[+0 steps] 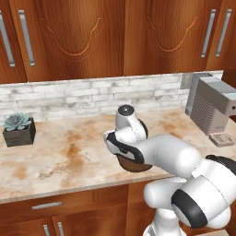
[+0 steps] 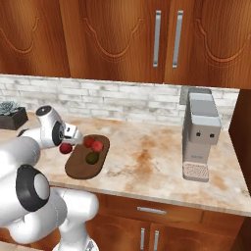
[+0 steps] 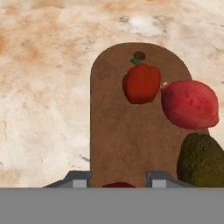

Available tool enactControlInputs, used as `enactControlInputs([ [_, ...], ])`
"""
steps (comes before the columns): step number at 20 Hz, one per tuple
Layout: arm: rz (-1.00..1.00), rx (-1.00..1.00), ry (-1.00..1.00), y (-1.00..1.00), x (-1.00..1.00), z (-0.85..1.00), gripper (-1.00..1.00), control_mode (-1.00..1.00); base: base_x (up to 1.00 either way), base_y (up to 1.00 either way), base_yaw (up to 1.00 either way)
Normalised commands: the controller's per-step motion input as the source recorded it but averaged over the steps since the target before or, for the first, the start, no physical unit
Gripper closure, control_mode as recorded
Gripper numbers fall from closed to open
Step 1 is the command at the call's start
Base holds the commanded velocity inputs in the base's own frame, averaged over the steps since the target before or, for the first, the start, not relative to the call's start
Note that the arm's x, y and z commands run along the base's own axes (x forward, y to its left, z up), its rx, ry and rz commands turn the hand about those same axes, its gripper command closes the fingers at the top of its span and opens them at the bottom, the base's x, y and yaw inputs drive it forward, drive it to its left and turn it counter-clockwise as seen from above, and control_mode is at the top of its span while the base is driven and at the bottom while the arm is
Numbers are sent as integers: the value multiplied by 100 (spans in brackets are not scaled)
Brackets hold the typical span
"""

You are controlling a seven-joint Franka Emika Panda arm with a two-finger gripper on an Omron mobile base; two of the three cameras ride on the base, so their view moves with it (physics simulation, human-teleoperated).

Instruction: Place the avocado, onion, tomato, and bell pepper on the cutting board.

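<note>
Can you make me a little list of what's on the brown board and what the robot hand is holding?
board: cutting board on the marble counter
on the board: red bell pepper, reddish onion, dark green avocado
pepper and onion: touching
gripper: over the left side of the board
between its fingers: a small red thing, likely the tomato
also on counter: coffee machine, potted plant

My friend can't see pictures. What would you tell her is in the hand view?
A dark brown cutting board lies on a marbled counter, seen from above. On it sit a red bell pepper, a reddish onion touching it, and a dark green avocado at the right edge. The tool holds something red, probably the tomato, between its fingertips at the bottom.
</note>
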Motion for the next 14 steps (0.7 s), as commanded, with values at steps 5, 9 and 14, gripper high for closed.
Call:
enactControlInputs([
  [5,-1,-1,-1,-16,5,-32,100,-100,0,0,0],
  [9,-2,-1,0,-31,0,-16,100,-100,0,0,0],
  [14,-2,0,0,-27,2,-11,100,-100,0,0,0],
])
